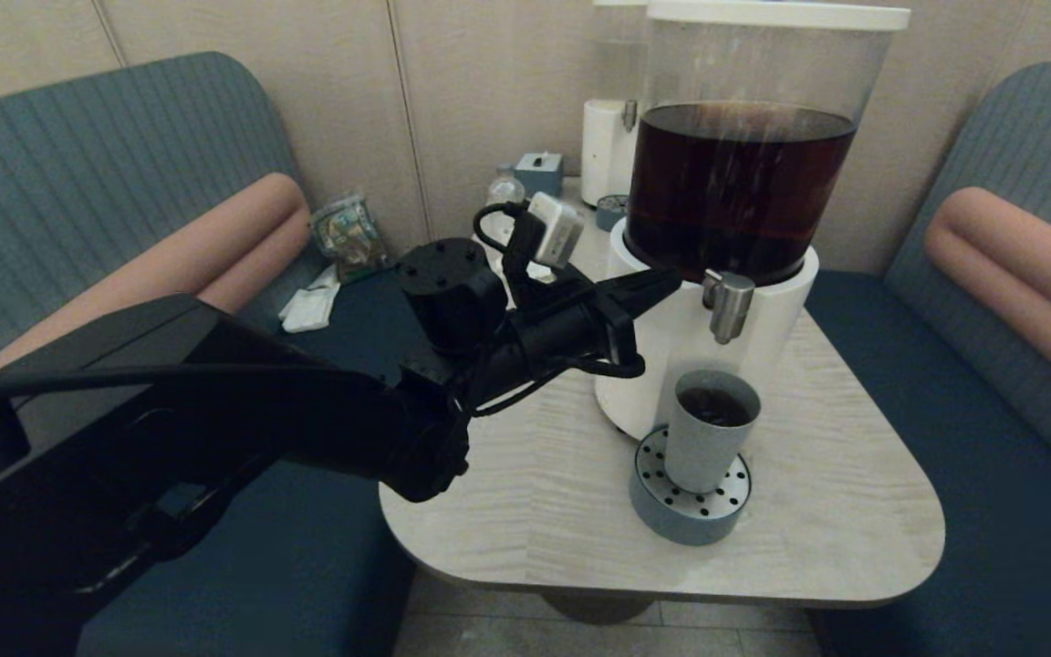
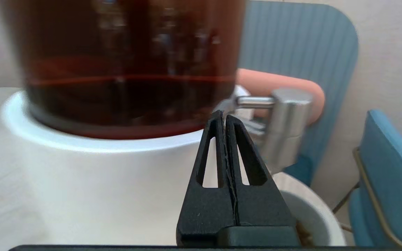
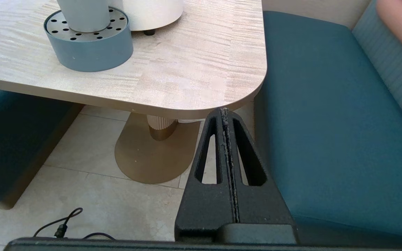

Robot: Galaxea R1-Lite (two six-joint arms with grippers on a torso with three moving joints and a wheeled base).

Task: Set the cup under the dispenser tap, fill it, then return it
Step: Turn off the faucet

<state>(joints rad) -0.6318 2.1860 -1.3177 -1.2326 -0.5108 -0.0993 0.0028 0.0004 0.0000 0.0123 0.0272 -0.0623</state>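
Near the front edge of the pale wood-grain table (image 1: 836, 529), seen from the head camera, we find the small matte grey-green tapered cup (image 1: 706, 447) standing upright on the squat round blue-grey drip tray with its perforated metal top (image 1: 685, 511). It sits directly below the short brushed-steel dispenser tap (image 1: 728, 306) and already holds dark liquid some way below the rim. The big white-based dispenser (image 1: 662, 365) rises behind it, its clear tank a little over half full of dark-brown liquid. Our left gripper (image 1: 667, 281) reaches in level with the tap, its tip just beside the tap's side. We judge the filling step to be in hand or near its end; next we would have to let the tap shut, then open the jaws and come down around the cup wall to carry it back.

From the left wrist camera, the left gripper's jaws are clenched together on nothing, tip just short of the tap's thin steel rod; whether they touch it we cannot tell, as the view is soft. The cup's rim shows below.

From the right wrist camera, our right gripper (image 3: 224, 113) hangs parked off the table's front corner over the teal bench seat (image 3: 326, 122), jaws likewise pressed together and empty.
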